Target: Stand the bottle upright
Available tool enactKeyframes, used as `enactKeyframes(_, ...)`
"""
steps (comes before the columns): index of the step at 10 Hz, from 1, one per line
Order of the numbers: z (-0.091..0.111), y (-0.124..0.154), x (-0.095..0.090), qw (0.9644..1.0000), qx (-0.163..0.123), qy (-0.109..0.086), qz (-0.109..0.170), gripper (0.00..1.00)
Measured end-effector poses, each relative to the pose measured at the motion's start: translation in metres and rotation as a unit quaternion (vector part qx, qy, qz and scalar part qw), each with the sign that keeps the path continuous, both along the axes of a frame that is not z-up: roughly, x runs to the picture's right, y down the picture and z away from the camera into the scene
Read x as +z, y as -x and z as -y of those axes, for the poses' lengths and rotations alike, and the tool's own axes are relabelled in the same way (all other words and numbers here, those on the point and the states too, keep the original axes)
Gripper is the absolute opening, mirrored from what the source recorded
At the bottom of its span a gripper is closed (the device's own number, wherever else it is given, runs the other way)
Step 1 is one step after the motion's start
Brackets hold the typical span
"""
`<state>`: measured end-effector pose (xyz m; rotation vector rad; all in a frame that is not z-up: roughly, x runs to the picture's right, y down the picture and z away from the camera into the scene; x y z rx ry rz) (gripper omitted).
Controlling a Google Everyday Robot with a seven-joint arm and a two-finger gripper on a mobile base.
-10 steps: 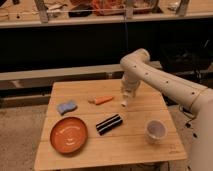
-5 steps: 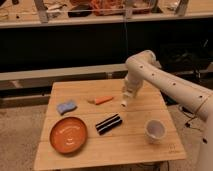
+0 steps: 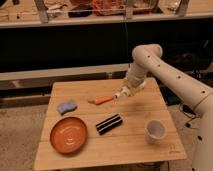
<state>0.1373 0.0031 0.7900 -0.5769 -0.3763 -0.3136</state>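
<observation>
Well, gripper sits low over wooden table, rear middle; grip state: can't tell. Pale bottle at its tip, just right of carrot.

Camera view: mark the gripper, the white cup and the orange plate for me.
gripper (image 3: pixel 121 93): camera view, its tip, low over the table's (image 3: pixel 131 146) far side.
white cup (image 3: pixel 154 134): camera view, outer wall, front right of the table.
orange plate (image 3: pixel 68 135): camera view, bare centre, front left.
</observation>
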Motion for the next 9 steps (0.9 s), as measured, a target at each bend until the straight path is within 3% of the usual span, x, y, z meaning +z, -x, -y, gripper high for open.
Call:
enactKeyframes(2, 0.019, -0.006, -0.019, 0.9981, 0.061, -0.003, -0.001, 0.00)
enactKeyframes(4, 0.026, -0.015, -0.040, 0.9871, 0.158, -0.008, 0.027, 0.00)
enactKeyframes(6, 0.016, -0.022, -0.050, 0.9772, 0.209, -0.011, 0.037, 0.00)
enactKeyframes(7, 0.009, -0.024, -0.052, 0.9690, 0.240, -0.010, 0.056, 0.00)
enactKeyframes(9, 0.002, -0.027, -0.052, 0.9587, 0.273, -0.012, 0.080, 0.00)
